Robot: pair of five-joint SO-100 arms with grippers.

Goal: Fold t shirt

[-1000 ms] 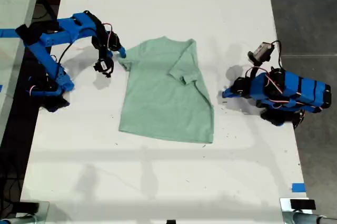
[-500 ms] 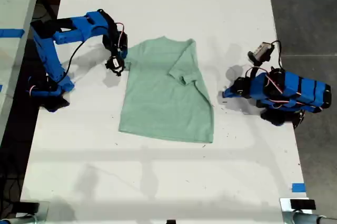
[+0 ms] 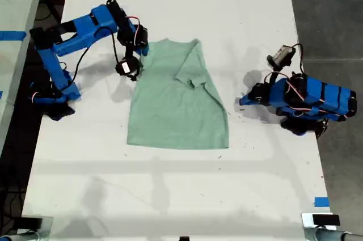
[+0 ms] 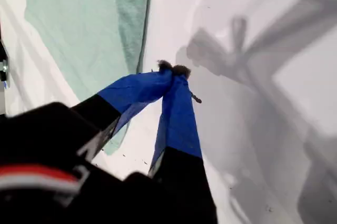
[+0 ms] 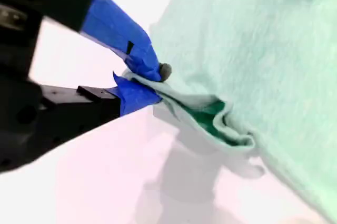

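Observation:
The pale mint-green t shirt (image 3: 176, 102) lies on the white table (image 3: 170, 195), with one sleeve folded in over its middle. My second gripper (image 3: 142, 50) is at the shirt's upper corner on the exterior view's left. It is shut on a bunched fold of the shirt's edge (image 5: 205, 110), its blue-taped fingertips (image 5: 142, 63) pinching the cloth just off the table. My first gripper (image 3: 243, 102) rests low on the exterior view's right, a little away from the shirt. Its jaws are shut with nothing in them (image 4: 171, 71), and the shirt's edge (image 4: 79, 23) shows beyond them.
Dark floor (image 3: 329, 14) runs along the table's edge on the exterior view's right. A blue tape mark (image 3: 321, 202) sits near that edge. A second pale table with blue tape (image 3: 11, 35) stands at the exterior view's left. Both arm bases stand on the table's sides.
My second gripper has risen and moved toward the exterior view's right with the shirt's corner, drawing that side of the cloth inward. My first arm has not moved.

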